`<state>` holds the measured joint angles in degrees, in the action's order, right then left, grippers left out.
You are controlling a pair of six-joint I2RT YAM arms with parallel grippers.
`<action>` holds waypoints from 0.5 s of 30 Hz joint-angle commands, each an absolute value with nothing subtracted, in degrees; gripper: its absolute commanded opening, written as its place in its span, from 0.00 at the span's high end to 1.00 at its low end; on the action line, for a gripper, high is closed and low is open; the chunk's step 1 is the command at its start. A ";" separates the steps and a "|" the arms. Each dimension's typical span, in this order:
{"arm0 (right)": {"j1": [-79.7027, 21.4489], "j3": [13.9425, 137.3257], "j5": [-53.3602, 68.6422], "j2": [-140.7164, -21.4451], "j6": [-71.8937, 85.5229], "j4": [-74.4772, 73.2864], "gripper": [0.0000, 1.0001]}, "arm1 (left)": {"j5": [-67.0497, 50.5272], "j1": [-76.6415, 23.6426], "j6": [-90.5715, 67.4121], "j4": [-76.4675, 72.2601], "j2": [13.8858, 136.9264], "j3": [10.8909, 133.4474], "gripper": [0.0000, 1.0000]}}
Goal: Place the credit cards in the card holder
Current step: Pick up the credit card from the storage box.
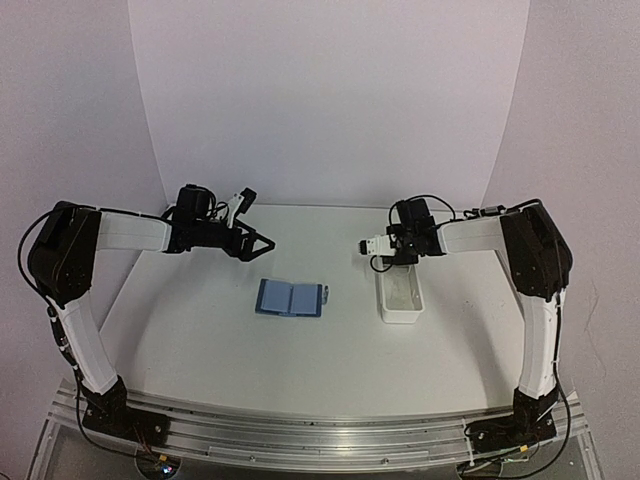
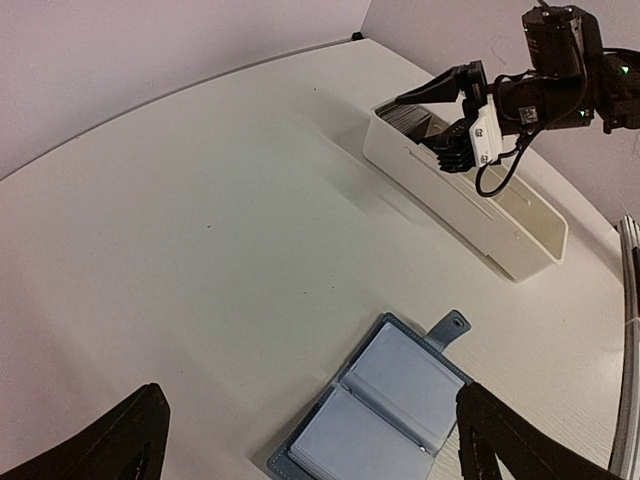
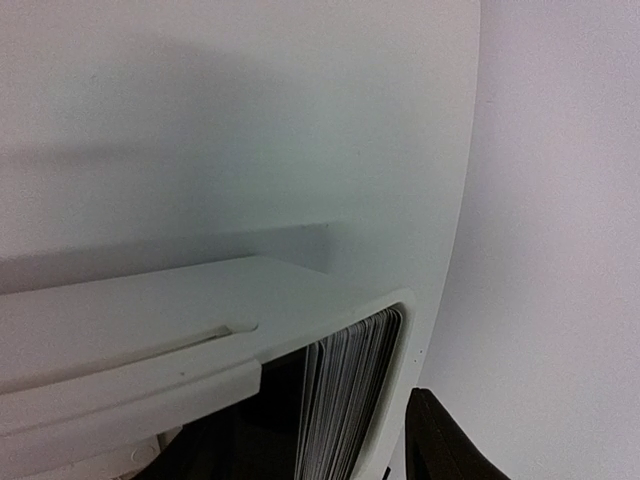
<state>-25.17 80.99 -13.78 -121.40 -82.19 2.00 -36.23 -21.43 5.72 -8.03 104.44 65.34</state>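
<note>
Your R gripper (image 2: 425, 122) is hanging over the far end of the white tray (image 1: 402, 312), jaws apart, holding nothing. The credit cards (image 3: 345, 400) are standing on edge in a tight stack against that end wall. The card holder (image 1: 292, 298) is lying open and flat on the table (image 1: 180, 330), well apart from the tray, w/ its snap tab (image 2: 450, 327) on the tray side. Your L gripper (image 1: 258, 243) is hovering behind the holder, jaws spread wide, empty.

Risks, imo:
- In the R wrist view one finger (image 3: 440, 440) seems to be sitting outside the tray's end wall. If you're going down like that, you're prob. pinching wall + cards together and lifting or dragging the tray.
- The stack is packed tight, so you're likely grabbing several cards at once, or none b/c the fingertip is finding no gap. Extras could be dropping on the way over.
- Cards are thin & look slick. A pinch near the top edge may be letting one pivot or slip out.
- The holder looks light and nothing is pinning it. Pushing a card in is prob. shoving it across the table or folding a flap shut unless L is bracing it.
- Pocket openings aren't readable from here, so I can't tell which way a card goes in.
</note>
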 commanded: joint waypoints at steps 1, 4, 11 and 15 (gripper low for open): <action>-25.40 82.38 -13.20 -118.81 -80.02 0.01 0.48 | -36.63 -21.40 5.12 -9.43 104.68 66.80 0.01; -25.39 82.88 -13.12 -118.65 -79.40 -1.98 0.54 | -36.65 -21.36 5.10 -9.49 104.60 66.71 0.01; -25.40 84.42 -12.83 -119.53 -78.08 -3.38 0.72 | -36.61 -21.36 5.27 -9.24 104.34 66.73 0.01; -25.40 84.87 -12.30 -118.91 -77.33 -4.41 0.78 | -36.73 -21.31 5.19 -9.05 104.08 66.54 0.01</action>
<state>-25.17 82.63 -13.41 -121.40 -78.89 -2.72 -36.25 -21.43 5.67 -8.01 104.44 65.34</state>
